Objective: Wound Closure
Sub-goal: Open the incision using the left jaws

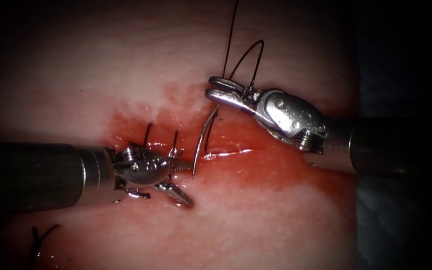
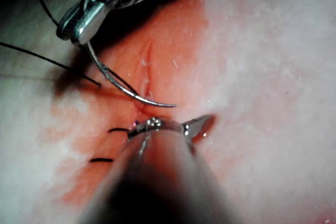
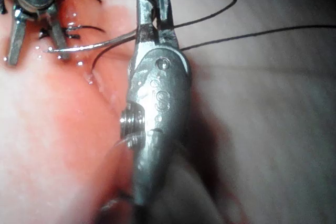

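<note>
Endoscope view: needle (image 1: 203,137) between fingers (image 1: 224,96)

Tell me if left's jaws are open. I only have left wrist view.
Observer: Open, empty. Endoscope shows left tool spread beside the needle tip.
Operator: Thread path?
Observer: Right tool holds the needle near its tail; the thread loops above that tool. Needle is out of the tissue.
Operator: Anything else?
Observer: Loose thread piece at endoscope lower left.
</note>
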Robot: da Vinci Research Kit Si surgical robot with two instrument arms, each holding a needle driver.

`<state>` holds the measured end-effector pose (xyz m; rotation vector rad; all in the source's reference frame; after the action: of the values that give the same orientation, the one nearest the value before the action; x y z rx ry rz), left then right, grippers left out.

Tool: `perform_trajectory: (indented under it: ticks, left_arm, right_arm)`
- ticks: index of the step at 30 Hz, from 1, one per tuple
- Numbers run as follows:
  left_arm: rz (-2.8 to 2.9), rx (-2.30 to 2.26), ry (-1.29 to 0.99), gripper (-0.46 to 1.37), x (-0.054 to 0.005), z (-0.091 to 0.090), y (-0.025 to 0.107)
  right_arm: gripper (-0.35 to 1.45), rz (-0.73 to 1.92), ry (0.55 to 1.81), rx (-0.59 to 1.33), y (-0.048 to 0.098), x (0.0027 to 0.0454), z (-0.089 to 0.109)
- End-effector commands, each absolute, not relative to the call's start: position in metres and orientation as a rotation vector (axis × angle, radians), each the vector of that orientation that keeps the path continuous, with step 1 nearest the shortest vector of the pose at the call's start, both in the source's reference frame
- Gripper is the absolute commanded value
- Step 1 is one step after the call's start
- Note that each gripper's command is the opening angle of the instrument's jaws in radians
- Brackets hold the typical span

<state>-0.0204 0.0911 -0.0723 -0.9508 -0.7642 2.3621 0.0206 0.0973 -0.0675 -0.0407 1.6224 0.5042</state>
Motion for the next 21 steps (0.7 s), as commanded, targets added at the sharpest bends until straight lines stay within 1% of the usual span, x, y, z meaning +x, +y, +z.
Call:
perform_trajectory:
  ticks: [1, 7, 9, 13, 15, 16, 17, 18, 21]
  left_arm:
    - [2.367, -0.956, -0.766, 0.52, -0.0203, -0.0724, 0.0910]
    - [2.367, -0.961, -0.767, 0.57, -0.0200, -0.0724, 0.0910]
    - [2.368, -0.961, -0.767, 0.54, -0.0199, -0.0724, 0.0910]
    - [2.365, -0.963, -0.766, 0.36, -0.0199, -0.0725, 0.0910]
    - [2.361, -0.969, -0.764, 0.31, -0.0199, -0.0727, 0.0910]
    - [2.354, -0.969, -0.766, 0.18, -0.0198, -0.0729, 0.0909]
    - [2.354, -0.969, -0.766, 0.17, -0.0197, -0.0729, 0.0909]
    - [2.354, -0.969, -0.768, 0.12, -0.0196, -0.0730, 0.0909]
    - [2.354, -0.969, -0.772, 0.08, -0.0195, -0.0732, 0.0910]
  right_arm:
    - [-0.35, 0.505, 1.620, -0.049, 0.0973, 0.0206, -0.0676]
    - [-0.35, 0.499, 1.614, -0.056, 0.0977, 0.0206, -0.0678]
    - [-0.35, 0.500, 1.614, -0.054, 0.0979, 0.0205, -0.0679]
    - [-0.35, 0.507, 1.624, -0.051, 0.0986, 0.0196, -0.0685]
    - [-0.35, 0.513, 1.628, -0.049, 0.0990, 0.0189, -0.0689]
    - [-0.35, 0.516, 1.634, -0.045, 0.0993, 0.0183, -0.0694]
    - [-0.35, 0.516, 1.634, -0.044, 0.0994, 0.0182, -0.0695]
    - [-0.35, 0.518, 1.637, -0.040, 0.0996, 0.0177, -0.0698]
    - [-0.35, 0.519, 1.637, -0.033, 0.0998, 0.0170, -0.0703]
